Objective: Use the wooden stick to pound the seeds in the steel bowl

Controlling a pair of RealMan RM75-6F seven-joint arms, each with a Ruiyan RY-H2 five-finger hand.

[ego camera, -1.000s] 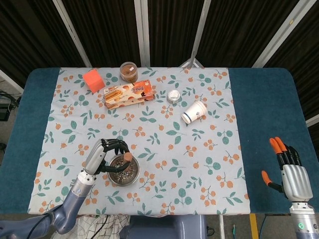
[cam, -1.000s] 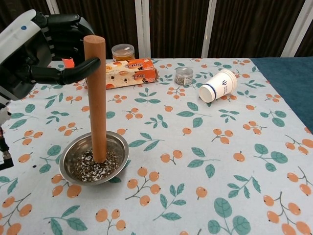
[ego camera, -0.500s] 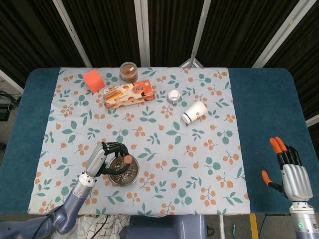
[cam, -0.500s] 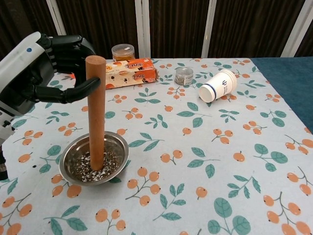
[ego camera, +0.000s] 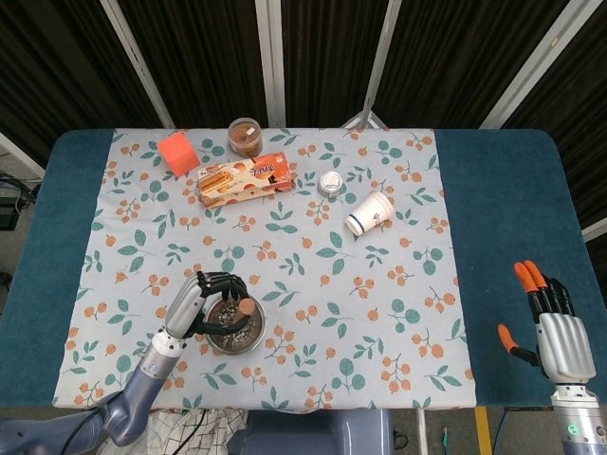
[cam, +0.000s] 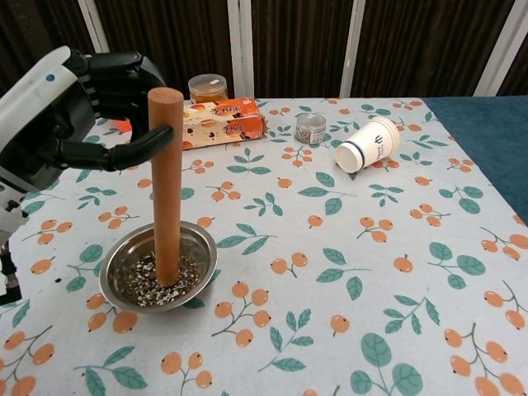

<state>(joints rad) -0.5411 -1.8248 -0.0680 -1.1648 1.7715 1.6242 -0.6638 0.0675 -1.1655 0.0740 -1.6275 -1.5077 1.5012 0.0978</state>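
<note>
My left hand (cam: 78,103) grips the wooden stick (cam: 167,186) near its top, fingers wrapped around it and thumb pressed across the front. The stick stands upright directly below this hand, its lower end planted in the seeds (cam: 144,285) inside the steel bowl (cam: 202,247). Judged from the mix of pale fragments and dark grains in the bowl, pounding is under way but not complete; further strokes appear necessary. In the head view, the left arm reaches in from the near table edge, with the hand (ego camera: 197,301) above the bowl's left rim. My right hand (ego camera: 553,327) is well apart to the right, off the patterned cloth, fingers extended and apart, holding nothing. Beyond my left hand lie a tipped paper cup (cam: 368,143), a small tin (cam: 311,128), a snack box (cam: 221,121) and a brown jar (cam: 207,87).
</note>
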